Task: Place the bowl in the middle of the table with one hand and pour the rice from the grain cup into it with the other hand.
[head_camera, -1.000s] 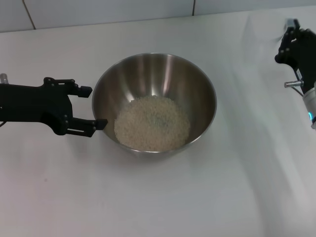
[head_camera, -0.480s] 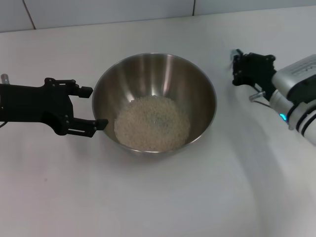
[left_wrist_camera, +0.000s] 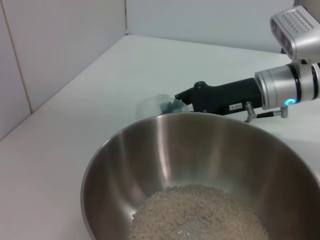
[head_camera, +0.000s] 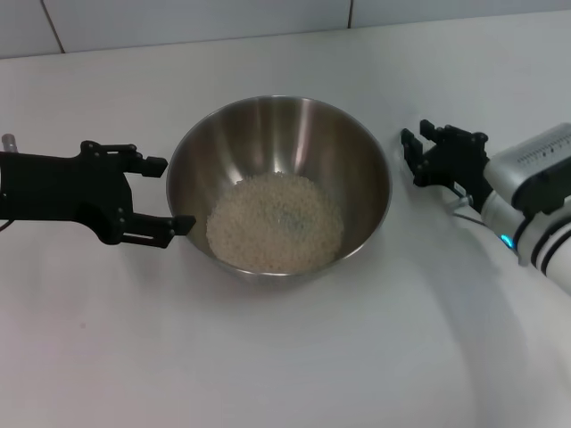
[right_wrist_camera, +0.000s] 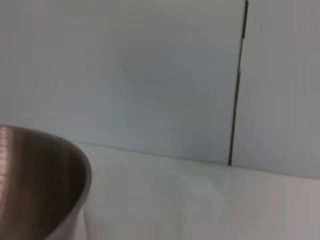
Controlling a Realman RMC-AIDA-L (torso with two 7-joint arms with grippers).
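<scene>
Right gripper: down from upper right edge to centre right, just beside bowl, opening to let go of clear, seemingly empty grain cup; suggests pouring done, cup being left on table. Bowl: mid-frame, holds rice heaped at bottom. Left gripper: centre left, spread wide, gripping nothing, tips at bowl wall.

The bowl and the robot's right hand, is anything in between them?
Only bare white table shows between the bowl and the right gripper in the head view. In the left wrist view, a clear cup sits at the gripper's tip, behind the bowl's rim.
</scene>
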